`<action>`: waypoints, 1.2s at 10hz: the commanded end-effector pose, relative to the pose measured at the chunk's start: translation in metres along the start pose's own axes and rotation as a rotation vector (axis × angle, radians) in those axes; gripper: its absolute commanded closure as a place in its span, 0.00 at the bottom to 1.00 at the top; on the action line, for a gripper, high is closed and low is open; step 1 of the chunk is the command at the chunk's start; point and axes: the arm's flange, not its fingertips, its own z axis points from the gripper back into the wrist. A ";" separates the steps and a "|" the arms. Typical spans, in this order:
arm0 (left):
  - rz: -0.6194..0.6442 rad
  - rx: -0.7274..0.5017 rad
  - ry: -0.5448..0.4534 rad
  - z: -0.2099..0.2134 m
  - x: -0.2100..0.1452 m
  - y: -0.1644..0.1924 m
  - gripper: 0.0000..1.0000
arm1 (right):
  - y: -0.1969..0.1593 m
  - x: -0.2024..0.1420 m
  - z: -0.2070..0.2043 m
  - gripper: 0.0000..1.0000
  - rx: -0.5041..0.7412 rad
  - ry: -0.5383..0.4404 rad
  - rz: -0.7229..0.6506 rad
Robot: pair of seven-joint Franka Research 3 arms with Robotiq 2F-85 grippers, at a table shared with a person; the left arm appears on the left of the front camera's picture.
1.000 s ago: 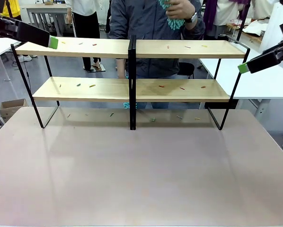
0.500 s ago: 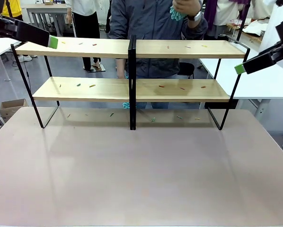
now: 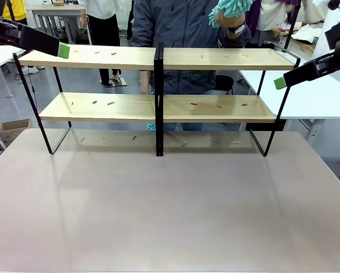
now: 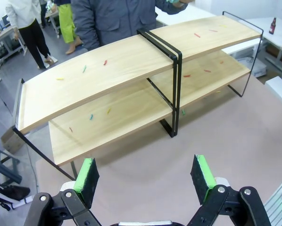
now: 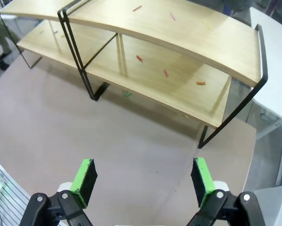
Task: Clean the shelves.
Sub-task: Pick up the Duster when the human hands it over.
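The shelves point(image 3: 158, 60) are standing across the far half of the brownish tabletop point(image 3: 170, 210), their two pale boards running left to right on a thin black frame with a black post in the middle. Small coloured scraps point(image 3: 111, 103) in red, green, yellow and orange are lying scattered on both boards, and a few more are lying on the tabletop under the lower board.

The left gripper point(image 4: 145, 176) is hovering high at the left end of the rack, level with the upper board, its green pads point(image 4: 88, 175) standing wide apart with nothing between them. The right gripper point(image 5: 142, 181) is hanging off the right end, between the heights of the two boards, its jaws also spread wide and holding nothing. Both are looking down on the rack from the near side, well clear of the boards.

A person point(image 3: 181, 28) in a grey jacket is standing at the far side behind the shelves, right of the central post, and is raising a hand point(image 3: 233, 24) that is gripping a fluffy teal duster point(image 3: 229, 8) above the upper board
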 end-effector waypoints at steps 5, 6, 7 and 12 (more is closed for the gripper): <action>-0.005 -0.003 -0.003 0.001 0.000 -0.001 0.00 | 0.042 -0.106 0.011 0.00 -0.073 -0.101 -0.167; -0.005 -0.003 -0.003 0.001 0.000 -0.001 0.00 | 0.044 -0.109 0.017 0.00 -0.077 -0.118 -0.166; -0.005 -0.003 -0.003 0.001 0.000 -0.001 0.00 | 0.046 -0.111 0.022 0.00 -0.072 -0.131 -0.156; -0.005 -0.003 -0.003 0.001 0.000 -0.001 0.00 | 0.043 -0.109 0.018 0.00 -0.086 -0.137 -0.168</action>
